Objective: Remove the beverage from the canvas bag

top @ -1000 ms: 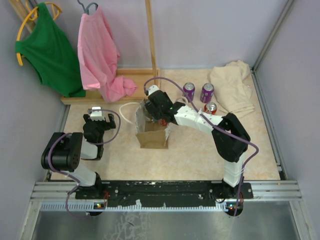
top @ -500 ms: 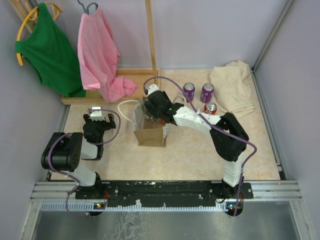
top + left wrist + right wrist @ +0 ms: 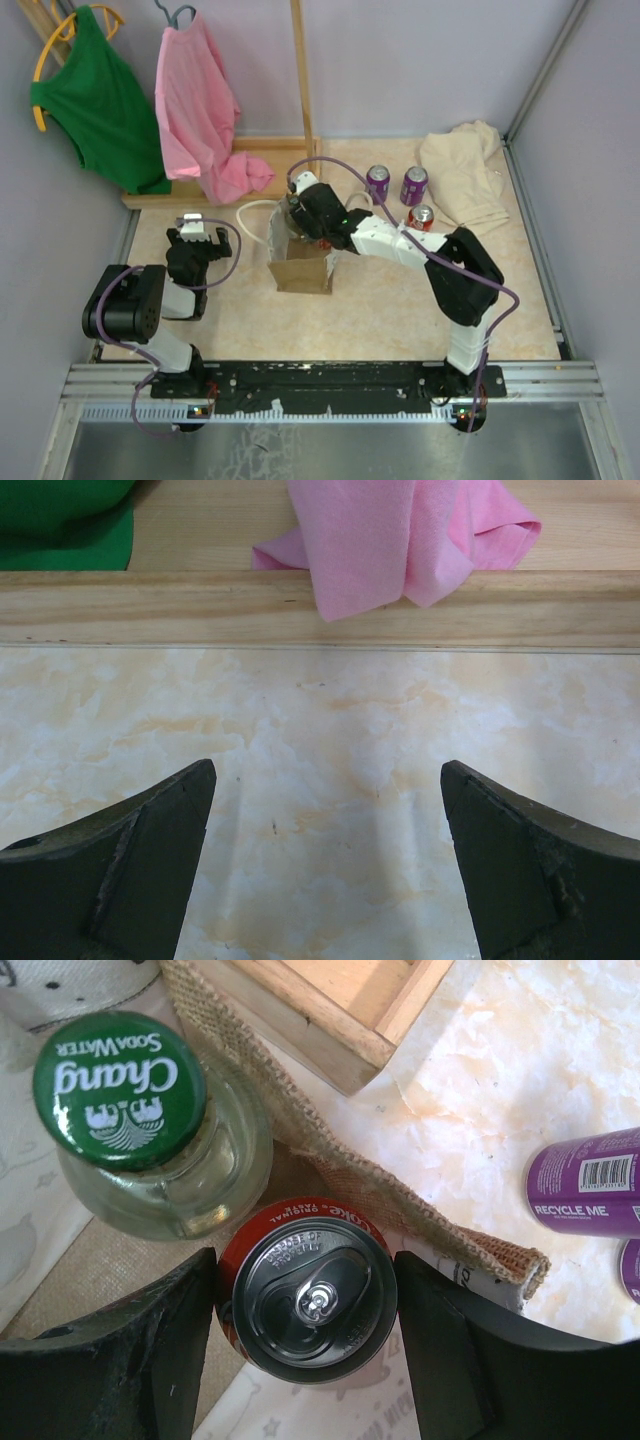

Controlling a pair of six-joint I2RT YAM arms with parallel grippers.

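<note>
From above, I see my right arm stretched across the table (image 3: pixel 250 320) with the right gripper (image 3: pixel 305 222) dipped into the mouth of the canvas bag (image 3: pixel 303 275). The bag stands near the middle of the table. From here I cannot make out the fingertips or what sits inside. The left gripper (image 3: pixel 190 232) is parked well off to the left. Two purple cans (image 3: pixel 377 182) and a red-topped can (image 3: pixel 421 216) stand on the table right of the bag, near a cream cloth (image 3: pixel 465 175).

On the left wrist camera, the left gripper (image 3: pixel 328 810) has its fingers spread wide over bare table (image 3: pixel 330 730), with nothing between them. A wooden rail (image 3: pixel 200 610) and a pink garment (image 3: pixel 400 540) lie ahead.

On the right wrist camera, the red can (image 3: pixel 307 1305) stands upright inside the bag, just beside a green-capped glass bottle (image 3: pixel 120 1090). The right gripper (image 3: pixel 305 1290) is pinching that can, one finger pressed to each side. The burlap rim (image 3: pixel 370 1190) runs behind it.
</note>
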